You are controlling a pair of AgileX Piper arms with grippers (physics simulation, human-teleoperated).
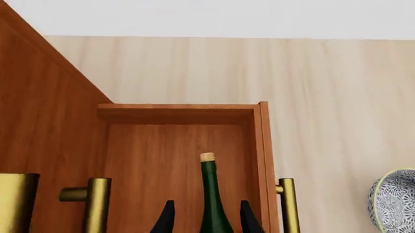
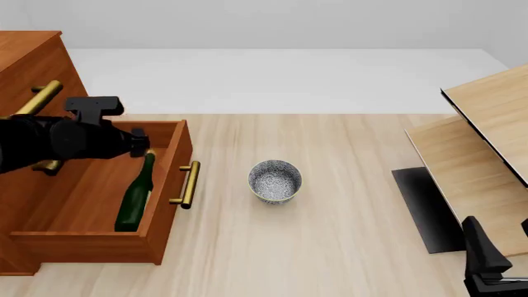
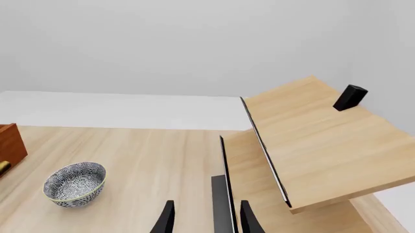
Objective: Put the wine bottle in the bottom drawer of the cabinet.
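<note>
Nearest the front camera, at the table's near right corner: black right gripper (image 2: pixel 486 260), jaws parted and holding nothing, aimed toward the pale light-wood furniture with a black panel (image 2: pixel 474 148). Farther along, mid-table: grey speckled bowl (image 2: pixel 275 180), standing apart from everything.

At the left edge: large reddish-brown wooden cabinet (image 2: pixel 29 62), its deep bottom drawer (image 2: pixel 161 229) pulled out, brass bar handle (image 2: pixel 189 184) facing the bowl. Slim dark green glass wine bottle (image 2: pixel 135 199) already inside that drawer, leaning along the front wall, tan cork end up. Black left gripper (image 1: pixel 206 218) just behind the neck, jaws straddling it in the left wrist view; not clamped, merely alongside.

Likely rigid, smooth and slippery glass, heavy toward the base, breakable if dropped. Best held low on the neck or at the shoulder, released gently, kept from rolling.
</note>
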